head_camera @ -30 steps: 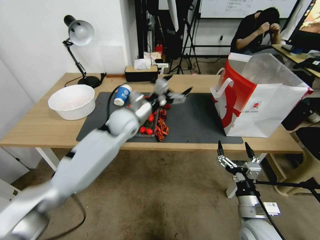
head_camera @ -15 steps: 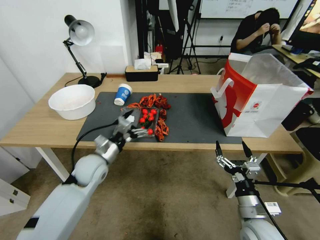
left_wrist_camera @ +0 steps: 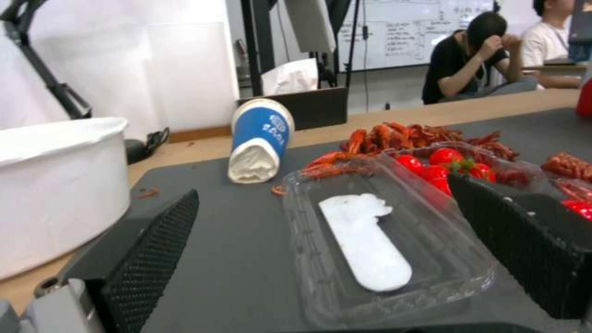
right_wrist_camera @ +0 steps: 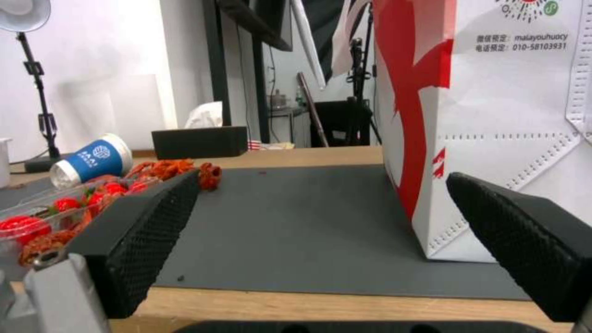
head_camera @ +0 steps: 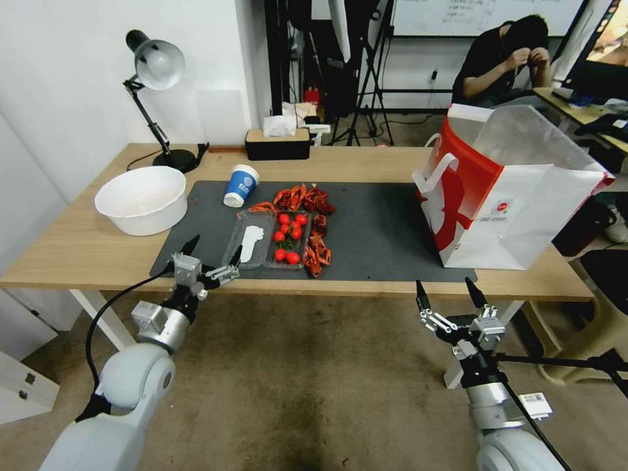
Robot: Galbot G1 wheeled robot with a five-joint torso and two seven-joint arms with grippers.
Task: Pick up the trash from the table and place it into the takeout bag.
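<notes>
A blue-and-white paper cup lies on its side at the back left of the table's dark grey mat. Red crayfish shells and an open clear plastic tray with cherry tomatoes sit mid-mat. The white and red takeout bag stands open at the right end. My left gripper hovers open and empty at the front edge, facing the tray and cup. My right gripper hangs open just off the front edge, in front of the bag.
A large white bowl stands on the wood left of the mat. A desk lamp and a black tissue box line the back edge. Bare mat lies between the shells and the bag.
My left arm has drawn back from above the shells to the table's front edge and dropped lower. The right gripper has barely shifted. The things on the table stay put.
</notes>
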